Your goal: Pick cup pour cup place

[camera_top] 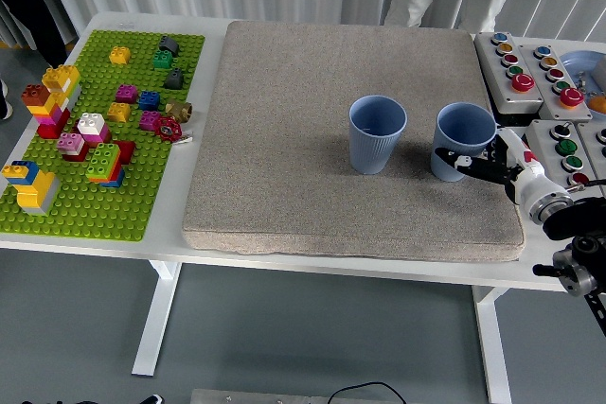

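Two blue cups (378,132) (462,141), one grey mat (303,111)

Single head view — high on robot's side, facing forward and down over white table (312,267), moderately distant.

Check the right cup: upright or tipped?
Upright, or nearly so. The right cup stands on the grey mat, mouth up, right hand wrapped around its side.
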### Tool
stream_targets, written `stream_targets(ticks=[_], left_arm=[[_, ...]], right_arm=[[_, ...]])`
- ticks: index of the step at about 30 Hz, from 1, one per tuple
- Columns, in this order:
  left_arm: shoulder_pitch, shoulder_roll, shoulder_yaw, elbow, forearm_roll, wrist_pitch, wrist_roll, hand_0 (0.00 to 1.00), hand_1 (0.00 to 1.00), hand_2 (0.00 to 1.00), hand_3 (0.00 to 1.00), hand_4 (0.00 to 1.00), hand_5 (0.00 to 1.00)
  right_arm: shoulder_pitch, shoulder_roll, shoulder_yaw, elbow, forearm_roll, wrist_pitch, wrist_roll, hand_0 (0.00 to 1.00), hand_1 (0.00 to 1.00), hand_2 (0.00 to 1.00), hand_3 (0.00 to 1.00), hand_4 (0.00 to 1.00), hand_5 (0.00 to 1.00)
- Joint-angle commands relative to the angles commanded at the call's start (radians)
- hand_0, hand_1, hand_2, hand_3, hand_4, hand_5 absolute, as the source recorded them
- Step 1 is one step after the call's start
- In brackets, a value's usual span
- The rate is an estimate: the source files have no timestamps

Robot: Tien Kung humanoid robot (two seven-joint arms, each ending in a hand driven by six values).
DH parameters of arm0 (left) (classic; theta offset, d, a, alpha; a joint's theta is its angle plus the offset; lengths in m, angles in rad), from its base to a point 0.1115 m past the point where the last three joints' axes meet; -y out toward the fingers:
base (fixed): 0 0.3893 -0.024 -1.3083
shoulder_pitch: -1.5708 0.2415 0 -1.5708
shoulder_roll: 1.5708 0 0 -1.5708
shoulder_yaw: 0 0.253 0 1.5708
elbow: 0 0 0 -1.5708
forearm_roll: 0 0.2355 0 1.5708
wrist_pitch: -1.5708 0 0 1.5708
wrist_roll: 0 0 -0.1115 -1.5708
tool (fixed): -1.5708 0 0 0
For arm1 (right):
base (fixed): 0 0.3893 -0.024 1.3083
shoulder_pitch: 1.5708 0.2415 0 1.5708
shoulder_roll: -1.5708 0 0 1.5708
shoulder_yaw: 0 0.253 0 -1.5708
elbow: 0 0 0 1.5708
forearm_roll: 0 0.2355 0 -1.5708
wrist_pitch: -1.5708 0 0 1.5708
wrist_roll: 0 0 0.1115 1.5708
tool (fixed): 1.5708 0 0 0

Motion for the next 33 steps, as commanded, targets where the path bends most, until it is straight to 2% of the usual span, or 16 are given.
stream_targets(ticks=[10,33], left_arm=[[-0.003,0.0,0.001,0.0,-0.001,0.0,0.0,0.799,0.852,0.869,0.794,0.499,0.998],[0.003,0.004,-0.002,0.0,-0.002,0.0,0.003,0.801,0.852,0.868,0.794,0.499,0.998]], right_arm=[[0.002,0.002,-0.005,-0.004,0.004,-0.001,-0.001,0.921,0.82,0.814,0.811,0.818,0.357],[0.021,-0.014,-0.017,0.034,-0.028,-0.012,-0.007,0.917,0.818,0.816,0.81,0.817,0.362]])
